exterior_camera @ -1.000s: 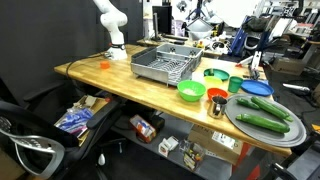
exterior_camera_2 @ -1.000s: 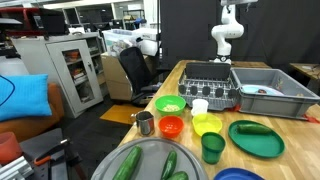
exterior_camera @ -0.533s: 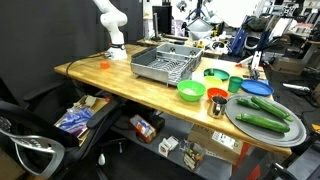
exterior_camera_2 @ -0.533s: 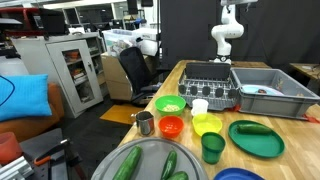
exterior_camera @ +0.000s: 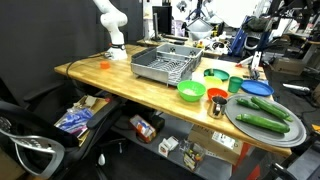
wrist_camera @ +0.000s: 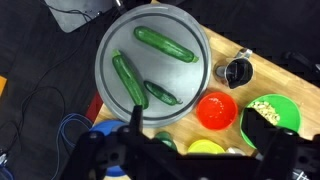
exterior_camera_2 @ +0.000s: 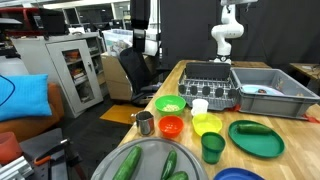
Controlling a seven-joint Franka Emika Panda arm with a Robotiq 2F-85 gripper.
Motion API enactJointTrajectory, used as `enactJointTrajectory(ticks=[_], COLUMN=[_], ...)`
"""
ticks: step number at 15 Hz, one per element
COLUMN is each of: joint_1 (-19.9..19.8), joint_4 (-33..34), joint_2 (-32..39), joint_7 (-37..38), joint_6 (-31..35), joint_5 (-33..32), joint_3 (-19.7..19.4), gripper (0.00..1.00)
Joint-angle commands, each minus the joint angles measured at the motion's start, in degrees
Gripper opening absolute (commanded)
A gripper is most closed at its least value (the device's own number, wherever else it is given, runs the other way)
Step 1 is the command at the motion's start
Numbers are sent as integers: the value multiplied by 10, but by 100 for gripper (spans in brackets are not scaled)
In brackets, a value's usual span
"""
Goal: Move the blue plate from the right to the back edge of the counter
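Note:
The blue plate [exterior_camera: 258, 88] lies on the counter [exterior_camera: 100, 75] beside the green cup and the grey tray. In an exterior view it shows only as a blue rim [exterior_camera_2: 240, 175] at the bottom edge. In the wrist view a blue sliver [wrist_camera: 98, 129] shows beside the tray, mostly hidden by the gripper body. My gripper [wrist_camera: 198, 125] hangs high above the tray and bowls, fingers wide apart and empty. A dark part of it shows at the top of an exterior view [exterior_camera_2: 140, 20].
A grey tray [wrist_camera: 195, 35] holds three cucumbers. Near it stand a red bowl [wrist_camera: 217, 110], a green bowl [wrist_camera: 275, 112], a yellow bowl [wrist_camera: 205, 147] and a metal cup [wrist_camera: 237, 72]. A dish rack [exterior_camera: 165, 65] and a grey tub [exterior_camera_2: 270, 90] stand further along the counter.
A dark part of the gripper has come into the top of an exterior view. The things on the counter have not moved.

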Motion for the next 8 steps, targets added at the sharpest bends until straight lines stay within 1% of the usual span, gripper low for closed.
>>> enactJointTrajectory(ticks=[1,5,6,8], joint_1=[-5,-5,-8,-17], joint_4=[1,1,10,25], joint_2=[-1,-2,12,42], joint_7=[1,3,6,41], joint_6=[-1,-1,-3,-4], joint_5=[2,2,11,26], joint_3=[5,6,1,-7], gripper=[100,100,100,100])
